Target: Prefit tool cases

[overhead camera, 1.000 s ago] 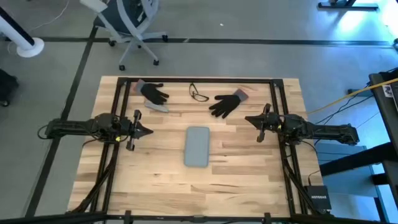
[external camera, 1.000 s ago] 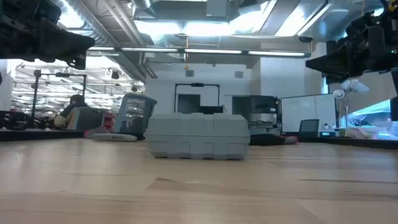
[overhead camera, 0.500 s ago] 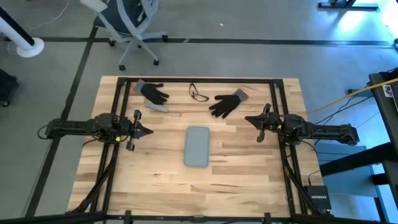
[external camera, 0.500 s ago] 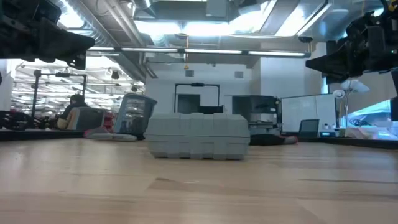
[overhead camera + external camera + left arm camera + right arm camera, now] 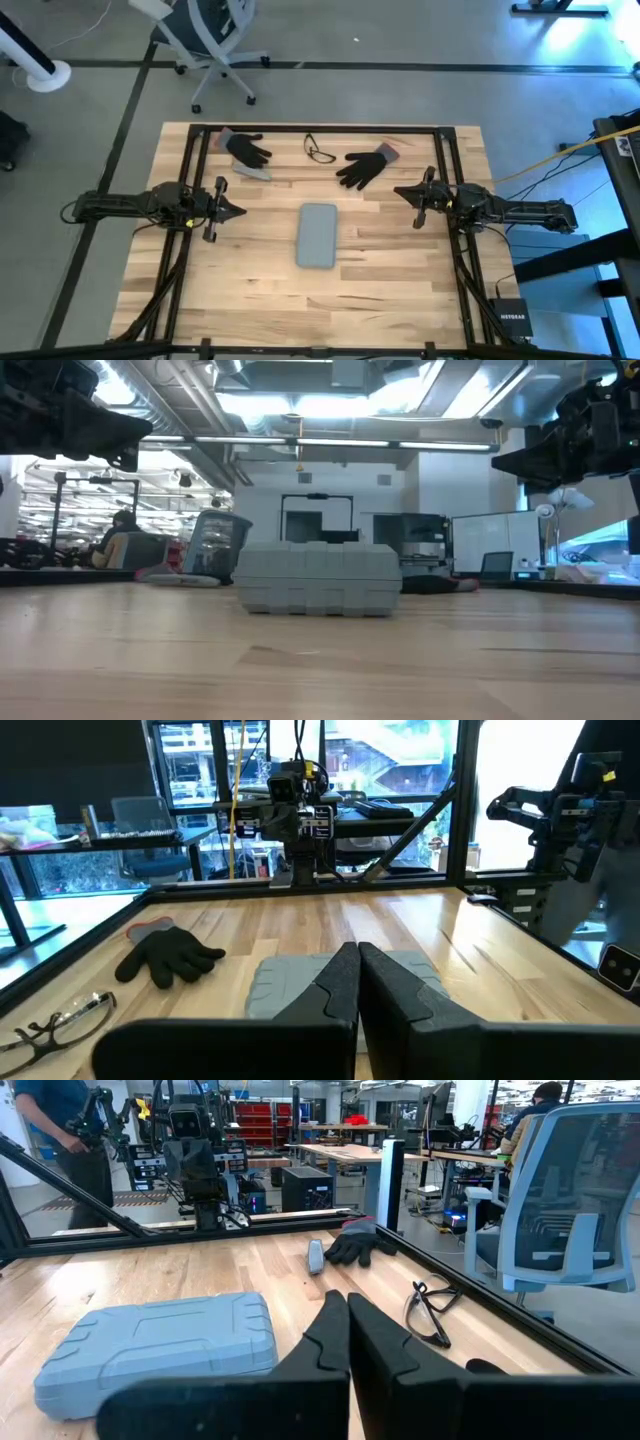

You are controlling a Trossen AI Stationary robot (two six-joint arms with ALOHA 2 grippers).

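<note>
The grey-blue tool case (image 5: 318, 235) lies shut and flat on the wooden table's middle, its long side running near to far; it also shows in the low view (image 5: 318, 579) and both wrist views (image 5: 160, 1342) (image 5: 275, 982). My left gripper (image 5: 240, 211) hangs above the table to the case's left, shut, pointing level at it. My right gripper (image 5: 398, 191) hangs to the case's right, shut, pointing level toward the table's left. In their own wrist views the left gripper (image 5: 357, 970) and the right gripper (image 5: 347, 1320) each show fingers pressed together, with nothing between them.
Two black gloves (image 5: 248, 150) (image 5: 365, 166) with grey cuffs lie near the far edge, with a pair of glasses (image 5: 319, 151) between them. A black metal frame (image 5: 320, 130) runs round the table's far and side edges. An office chair (image 5: 210, 40) stands beyond the far edge.
</note>
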